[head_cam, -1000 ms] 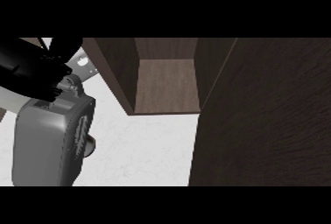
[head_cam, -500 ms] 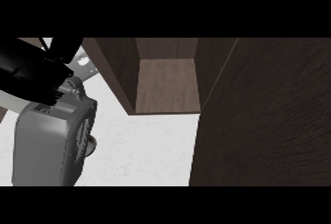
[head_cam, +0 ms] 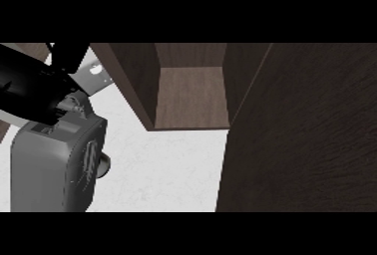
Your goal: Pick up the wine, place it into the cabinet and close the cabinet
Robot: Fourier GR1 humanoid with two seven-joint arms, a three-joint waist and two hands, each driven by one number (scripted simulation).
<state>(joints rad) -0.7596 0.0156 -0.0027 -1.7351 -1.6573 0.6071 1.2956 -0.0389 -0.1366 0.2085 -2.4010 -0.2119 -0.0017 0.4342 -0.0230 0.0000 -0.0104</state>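
left forearm: grey housing (head_cam: 55, 167) fills the lower left of the head view; rises from the lower edge, leaning slightly right toward the top
left hand: black mass (head_cam: 37, 82) at upper left, directly above the grey forearm; reaches toward the top-left corner; fingers not separable from the dark bulk, so cannot tell if open or curled; cannot tell if anything is held
right hand: not visible anywhere in the view
wine: cannot be identified with certainty; a small rounded, shiny dark shape shows just right of the grey forearm, but what it belongs to is unclear; not on the visible shelf floor; location cannot be told
cabinet: dark brown wood (head_cam: 132, 74), upper centre; open compartment facing the view; lighter brown inner floor panel (head_cam: 190, 97) between two dark side walls; back wall in shade at the top
cabinet door: large dark brown panel (head_cam: 305, 134) covering the right side from top to bottom; its left edge runs diagonally from upper centre-right down to lower centre; overlaps the right wall of the compartment; stands open, compartment exposed
counter: white, lightly mottled surface (head_cam: 165, 169) between forearm and door; runs under the cabinet front edge
light grey part: small pale piece (head_cam: 95, 72) with a white dot, just right of the black hand, beside the cabinet's left wall; what it belongs to is unclear
spacing: forearm and door well apart, counter between them; hand near the cabinet's left wall, contact not visible
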